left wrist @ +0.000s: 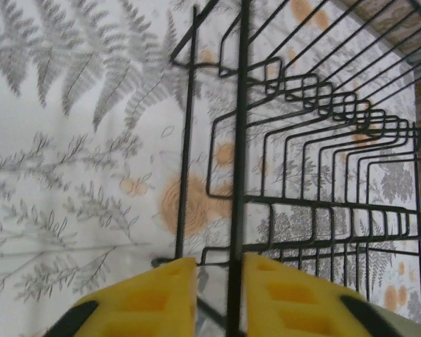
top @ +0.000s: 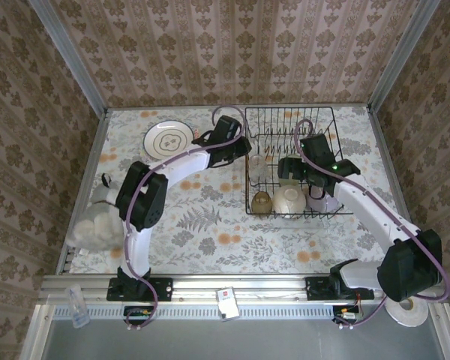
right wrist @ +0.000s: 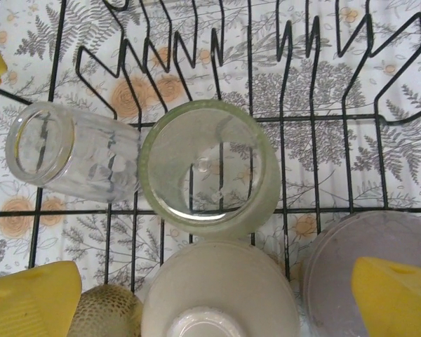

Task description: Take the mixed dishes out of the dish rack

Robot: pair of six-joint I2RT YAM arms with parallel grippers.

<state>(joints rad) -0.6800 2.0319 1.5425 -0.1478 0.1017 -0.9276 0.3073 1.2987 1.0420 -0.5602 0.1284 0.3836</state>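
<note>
Black dish rack (left wrist: 240, 140) wire stands between the slightly parted left jaws; the right jaws gape wide astride the cream bowl (right wrist: 217, 281), pale green glass (right wrist: 210, 168) just beyond.

Stands with the left arm (top: 141, 201) upright from its base, folded at the elbow, forearm stretched rightward and away, left gripper (top: 245, 152) (left wrist: 219, 263) angled downward with its 2 yellow fingers (left wrist: 147, 298) parted by a narrow slit. Reaches with the right arm (top: 367, 210) from an elbow far out on the right, forearm running diagonally toward the middle, right gripper (top: 287, 168) (right wrist: 210, 281) facing down, its 2 yellow fingers (right wrist: 28, 298) spread wide, 1 at each lower corner of the wrist view.
</note>
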